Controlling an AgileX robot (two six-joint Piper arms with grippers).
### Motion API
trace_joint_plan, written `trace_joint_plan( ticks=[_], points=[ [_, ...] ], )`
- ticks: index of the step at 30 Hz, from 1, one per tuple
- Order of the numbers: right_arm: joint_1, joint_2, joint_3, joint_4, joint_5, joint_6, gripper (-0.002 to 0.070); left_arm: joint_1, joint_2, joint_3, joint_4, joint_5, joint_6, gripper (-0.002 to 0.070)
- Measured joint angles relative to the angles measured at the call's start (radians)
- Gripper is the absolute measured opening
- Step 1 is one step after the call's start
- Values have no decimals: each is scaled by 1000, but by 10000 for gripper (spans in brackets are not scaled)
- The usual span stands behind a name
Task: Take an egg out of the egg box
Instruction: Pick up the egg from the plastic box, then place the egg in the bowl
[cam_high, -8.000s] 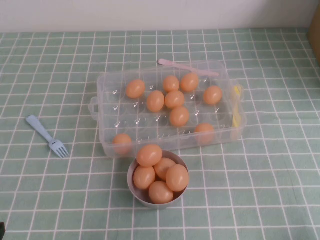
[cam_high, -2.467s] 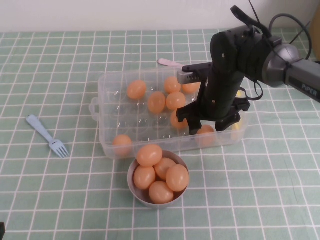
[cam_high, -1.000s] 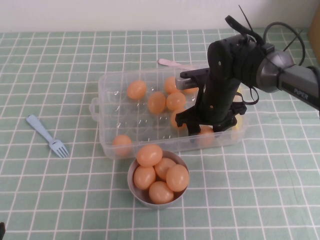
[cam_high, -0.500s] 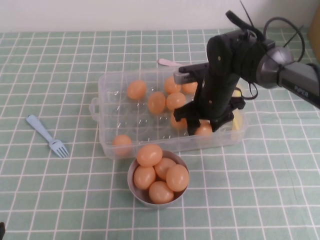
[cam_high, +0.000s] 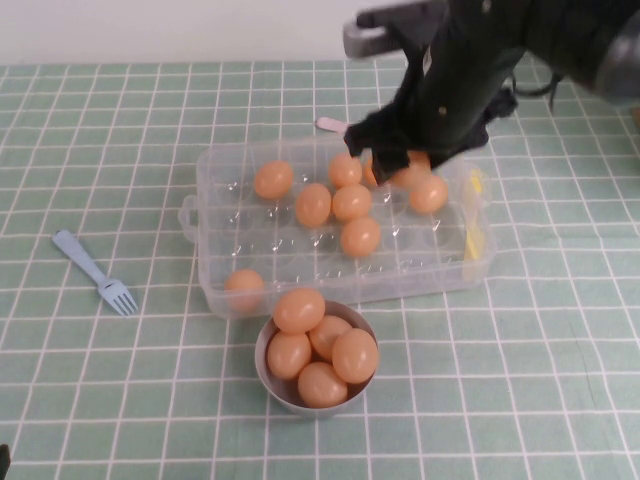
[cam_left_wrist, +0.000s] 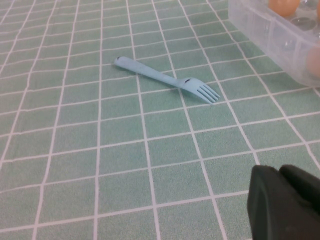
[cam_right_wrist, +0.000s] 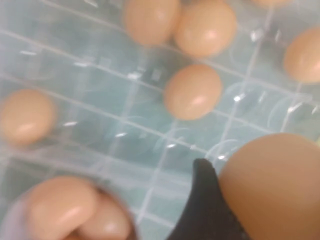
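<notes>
High view, near to far: left pincer (cam_left_wrist: 285, 200) parked low over desk (cam_high: 120, 400), fingers unreadable. Egg box (cam_high: 215, 270) mid-desk. Right pincer (cam_high: 410, 165) raised above it, clamping egg (cam_right_wrist: 275, 185). Lift-out step; next likely carrying clear, gentle release.

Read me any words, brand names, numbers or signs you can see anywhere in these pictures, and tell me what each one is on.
None readable: no text shows on the egg box, eggs, bowl, fork, right gripper holding the egg, or left gripper.
</notes>
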Motion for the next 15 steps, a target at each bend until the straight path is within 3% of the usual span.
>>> trace_joint_plan(
  ticks=[7, 15],
  points=[
    [120, -193, 182, 0, 2, 0, 411, 0, 0, 0, 2, 0, 0, -3],
    [240, -308, 542, 152, -138, -96, 410, 0, 0, 0, 2, 0, 0, -3]
  ],
)
